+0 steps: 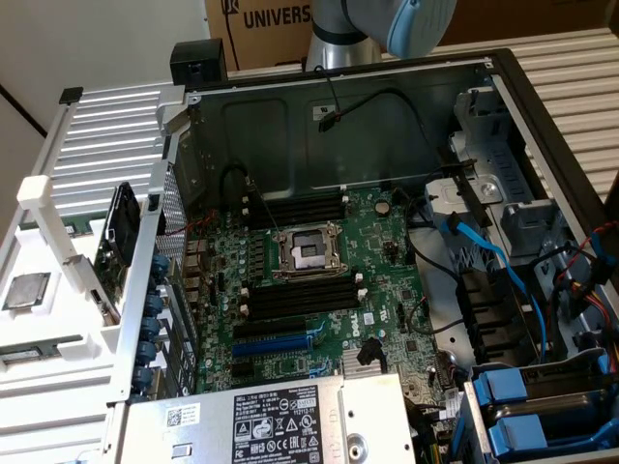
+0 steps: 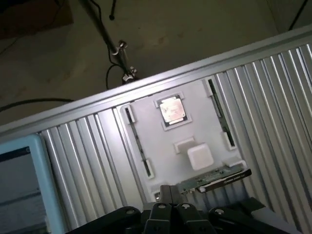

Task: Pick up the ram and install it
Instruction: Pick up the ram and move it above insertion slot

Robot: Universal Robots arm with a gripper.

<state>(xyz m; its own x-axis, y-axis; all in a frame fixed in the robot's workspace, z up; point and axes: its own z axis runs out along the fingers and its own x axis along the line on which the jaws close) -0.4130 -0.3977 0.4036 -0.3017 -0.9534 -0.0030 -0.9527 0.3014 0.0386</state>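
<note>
Jaws (image 2: pixel 169 191) pressed together with nothing between them, hanging over the white tray (image 2: pixel 156 141). The ram (image 2: pixel 219 178) stands on edge in holders along the tray's left and right sides in the wrist view. In the exterior view it sits level, on the exterior view's left of the open case (image 1: pixel 290 126).

Risks, my judgement:
- Jaws brought down shut would strike the stick's top edge instead of straddling it.
- A skewed grip could tip it toward the white block (image 2: pixel 200 157) or the processor chip (image 2: pixel 170 109).
- The empty slots (image 1: pixel 300 295) lie close to loose cables (image 1: pixel 484 251), so snagging is possible.
</note>
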